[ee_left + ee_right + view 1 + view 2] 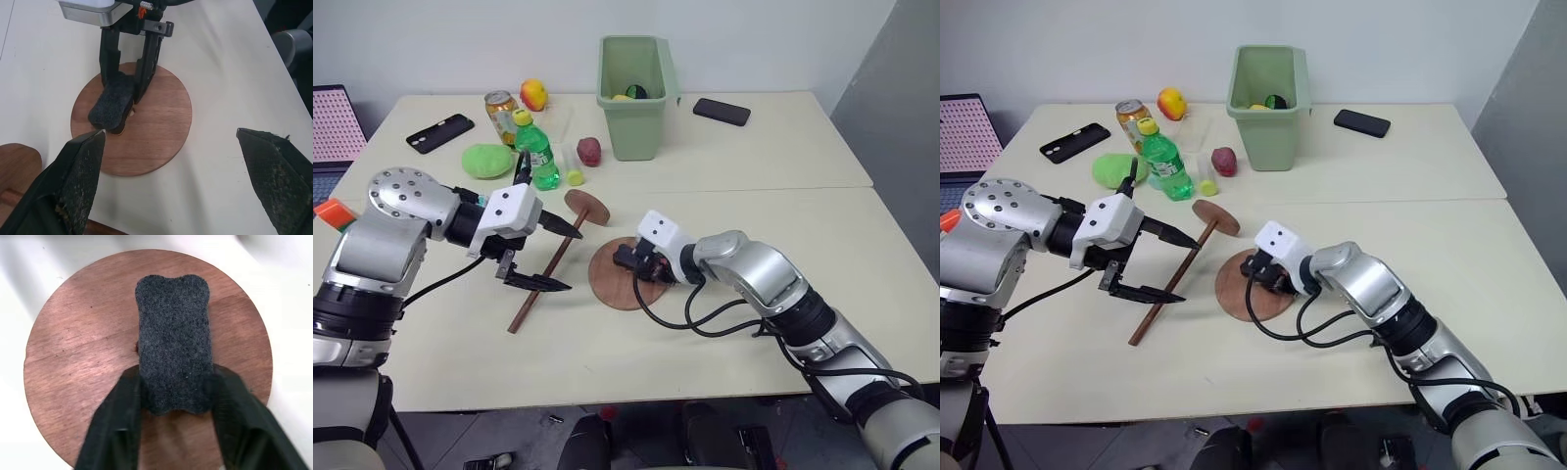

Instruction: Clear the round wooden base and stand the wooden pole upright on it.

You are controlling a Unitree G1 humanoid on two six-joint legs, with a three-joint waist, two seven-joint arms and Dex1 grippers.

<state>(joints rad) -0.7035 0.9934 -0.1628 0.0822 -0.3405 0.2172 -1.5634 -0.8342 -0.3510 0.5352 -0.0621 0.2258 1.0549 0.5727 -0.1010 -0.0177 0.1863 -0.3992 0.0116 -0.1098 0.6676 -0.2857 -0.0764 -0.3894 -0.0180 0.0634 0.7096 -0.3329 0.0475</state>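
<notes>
while one felt pad (173, 345) lies on one round wooden base (73, 357), two phones (440, 132) flank one bin (634, 98).

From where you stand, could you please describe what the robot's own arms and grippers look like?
Both arms are rounded silver-grey metal shells joined by black segments; the left shoulder housing is dotted with small bolts. Each wrist carries a white boxy module, and loose black cables loop beneath both forearms. The left gripper and right gripper each have two black tapered fingers with rough, gritty-looking pads.

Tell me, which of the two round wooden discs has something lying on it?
The loose flat reddish-brown wooden disc: a dark grey felt pad lies on it, gripped by the right hand. The other, fixed to the thin dark-brown wooden rod, is bare.
</notes>
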